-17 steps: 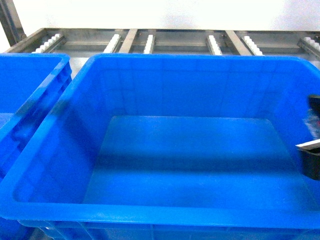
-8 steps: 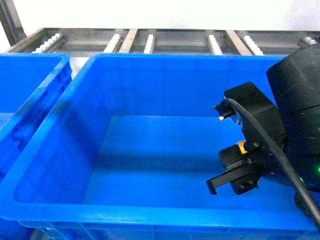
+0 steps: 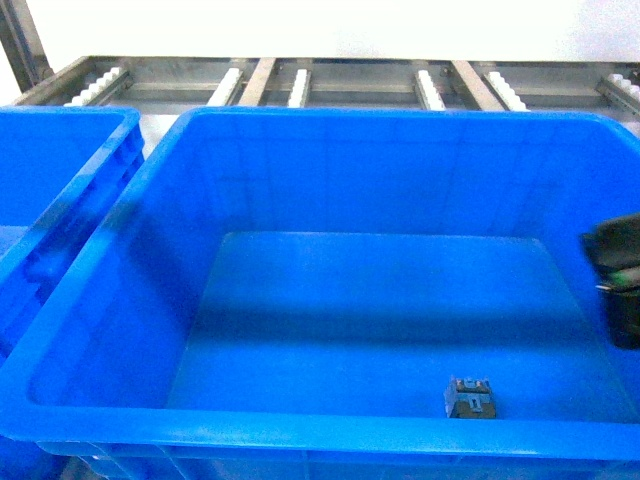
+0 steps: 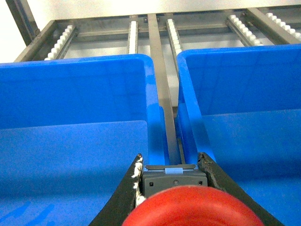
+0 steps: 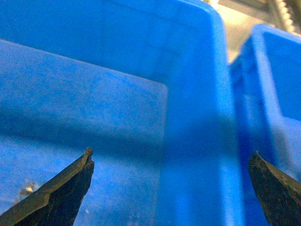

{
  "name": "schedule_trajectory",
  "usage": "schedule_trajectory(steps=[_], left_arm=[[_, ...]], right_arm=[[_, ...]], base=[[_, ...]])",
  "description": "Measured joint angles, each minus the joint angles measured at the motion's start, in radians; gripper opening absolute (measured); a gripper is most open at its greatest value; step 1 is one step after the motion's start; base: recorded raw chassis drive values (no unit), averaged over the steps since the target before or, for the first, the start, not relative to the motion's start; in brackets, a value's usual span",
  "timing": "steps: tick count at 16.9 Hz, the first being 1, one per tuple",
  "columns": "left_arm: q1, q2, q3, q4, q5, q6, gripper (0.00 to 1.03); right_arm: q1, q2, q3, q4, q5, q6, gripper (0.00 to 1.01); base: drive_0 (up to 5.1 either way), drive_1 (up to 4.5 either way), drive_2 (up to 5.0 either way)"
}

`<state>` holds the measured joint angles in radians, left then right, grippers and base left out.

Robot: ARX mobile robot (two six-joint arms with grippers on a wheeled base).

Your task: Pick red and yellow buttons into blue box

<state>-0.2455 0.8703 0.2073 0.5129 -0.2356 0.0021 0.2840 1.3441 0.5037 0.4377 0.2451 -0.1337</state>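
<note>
Right gripper (image 5: 169, 188) has pulled back to blue box (image 3: 300, 125) right edge, jaws now wide and empty. Dropped button (image 3: 470, 397) lies on box floor near front wall, cap hidden, orientation unclear. Left gripper (image 4: 171, 162) clamps red button (image 4: 188, 207), cap toward camera.

A second blue crate (image 3: 55, 190) sits at the left edge of the metal roller rack (image 3: 340, 85), just beside its neighbour. White rollers (image 3: 223, 88) (in several rows) run toward the rack's far edge, below a white wall (image 3: 330, 28).
</note>
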Motion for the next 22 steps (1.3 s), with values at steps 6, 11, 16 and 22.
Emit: schedule_trajectory(steps=[6, 11, 16, 22], left_arm=[[0.000, 0.000, 0.000, 0.000, 0.000, 0.000, 0.27], [0.000, 0.000, 0.000, -0.001, 0.000, 0.000, 0.27], [-0.013, 0.156, 0.067, 0.087, 0.041, 0.014, 0.27], [-0.168, 0.604, 0.450, 0.005, 0.181, 0.246, 0.27]], right_arm=[[-0.418, -1.023, -0.260, -0.452, -0.204, 0.026, 0.98], [-0.474, -1.189, -0.338, -0.521, -0.224, 0.059, 0.98], [-0.474, -1.189, -0.338, -0.521, -0.224, 0.059, 0.98], [-0.474, -1.189, -0.337, -0.521, -0.224, 0.059, 0.98]], base=[[0.0, 0.00, 0.0], [0.0, 0.00, 0.0], [0.0, 0.00, 0.0], [0.0, 0.00, 0.0]])
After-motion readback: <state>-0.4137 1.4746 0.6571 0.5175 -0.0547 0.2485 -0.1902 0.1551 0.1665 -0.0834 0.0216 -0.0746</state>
